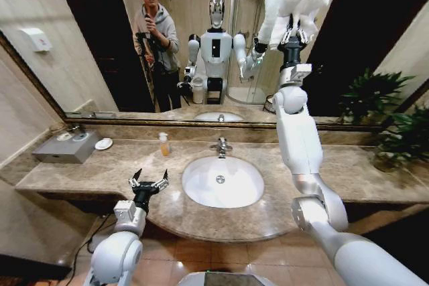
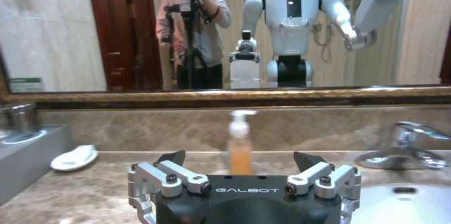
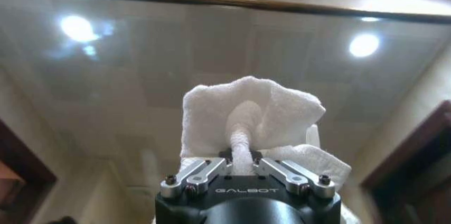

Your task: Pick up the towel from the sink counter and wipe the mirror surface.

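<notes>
Your right gripper [image 1: 293, 30] holds the towel [image 1: 293, 1] up at the mirror [image 1: 100, 45].
Jaws pinch a central fold — cloth fans past the tips to wipe; your left gripper [image 1: 149, 183] idles spread over the counter [image 1: 348, 172].

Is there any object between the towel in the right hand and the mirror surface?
Nothing visible stands between them. The right hand holds the towel high against the mirror, well above the tap and soap bottle. The left hand hangs open over the sink counter.
</notes>
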